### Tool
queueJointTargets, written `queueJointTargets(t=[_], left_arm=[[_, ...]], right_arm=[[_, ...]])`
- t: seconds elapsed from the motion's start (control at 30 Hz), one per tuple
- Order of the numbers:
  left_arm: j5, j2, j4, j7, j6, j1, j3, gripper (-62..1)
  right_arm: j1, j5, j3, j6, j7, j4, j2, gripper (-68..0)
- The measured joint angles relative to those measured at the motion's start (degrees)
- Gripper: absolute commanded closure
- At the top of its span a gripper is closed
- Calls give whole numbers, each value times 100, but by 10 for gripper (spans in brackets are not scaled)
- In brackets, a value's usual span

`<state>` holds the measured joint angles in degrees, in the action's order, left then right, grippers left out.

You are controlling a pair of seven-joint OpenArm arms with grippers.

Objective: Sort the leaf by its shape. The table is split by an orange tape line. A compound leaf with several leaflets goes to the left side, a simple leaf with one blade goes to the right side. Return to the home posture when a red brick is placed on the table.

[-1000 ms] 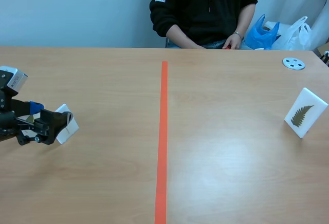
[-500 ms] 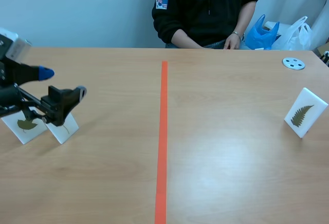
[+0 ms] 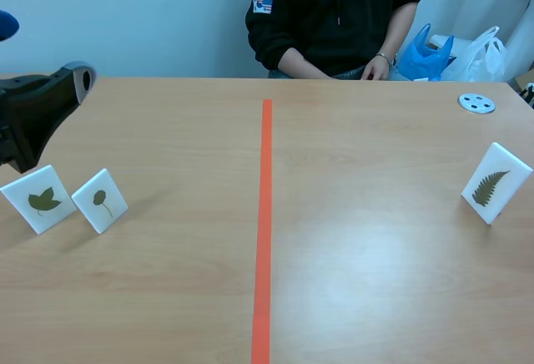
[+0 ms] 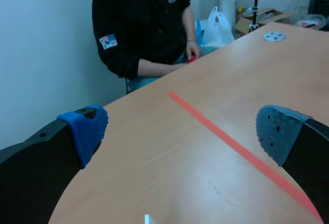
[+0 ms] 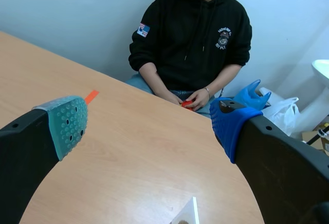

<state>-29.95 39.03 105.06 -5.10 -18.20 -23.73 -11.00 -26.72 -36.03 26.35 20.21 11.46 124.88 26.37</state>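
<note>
Lobed-leaf card [image 3: 37, 199] and oval-leaf card [image 3: 100, 200] lean near the wooden table's [image 3: 375, 255] left edge, fern card [image 3: 496, 183] near its right (flat white rectangles); left gripper [image 4: 180, 131], right gripper [image 5: 149, 121] gape wide.

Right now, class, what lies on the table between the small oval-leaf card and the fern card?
Only the orange tape line, a mark; otherwise bare table between the oval-leaf card and the fern card, as the scene view shows.

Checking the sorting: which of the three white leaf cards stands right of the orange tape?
The white card with the fern-like compound leaf; the lobed-leaf card and the small oval-leaf card stand on the left.
</note>
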Motion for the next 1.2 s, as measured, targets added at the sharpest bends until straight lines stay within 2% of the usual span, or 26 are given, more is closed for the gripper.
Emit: queueJointTargets(t=[0.23, 0.4, 0.5, 1.2], left_arm=[[-2, -258, 796, -251, -7, -632, -245, -618], [0, -297, 1071, -245, -4, -861, -249, -617], [0, -374, 1191, -243, -4, -931, -247, -617], [24, -474, 1239, -310, -4, -927, -247, -618]], right_arm=[[0, -2, 0, 0, -2, 0, 0, -489], [0, -9, 0, -2, 0, 0, 0, -489], [0, -188, 0, 0, -4, 0, 0, -489], [0, -151, 0, 0, -2, 0, 0, -489]])
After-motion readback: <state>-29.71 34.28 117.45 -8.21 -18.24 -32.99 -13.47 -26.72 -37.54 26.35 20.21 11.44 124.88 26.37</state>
